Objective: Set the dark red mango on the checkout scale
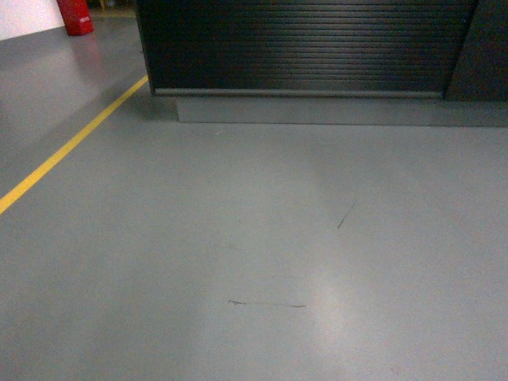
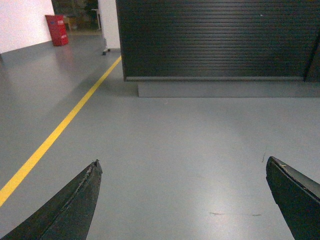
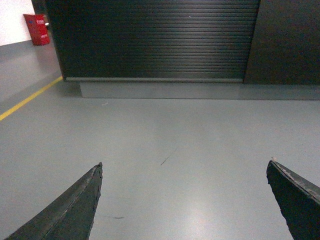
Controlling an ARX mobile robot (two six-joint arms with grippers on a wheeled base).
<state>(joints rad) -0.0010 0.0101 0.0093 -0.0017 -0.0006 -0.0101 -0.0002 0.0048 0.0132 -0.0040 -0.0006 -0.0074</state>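
We are facing the checkout (image 1: 305,48) at 12 o'clock, seeing only its ribbed black front. Left gripper (image 2: 182,200) and right gripper (image 3: 184,200) are both hanging spread wide, carrying nothing. Dark red mango and scale are not showing anywhere. We are judging: approach squarely, then raise the view to the countertop.

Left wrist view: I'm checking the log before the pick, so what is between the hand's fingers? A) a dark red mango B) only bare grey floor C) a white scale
B: the left hand is wide open, with only grey floor before the ribbed black checkout.
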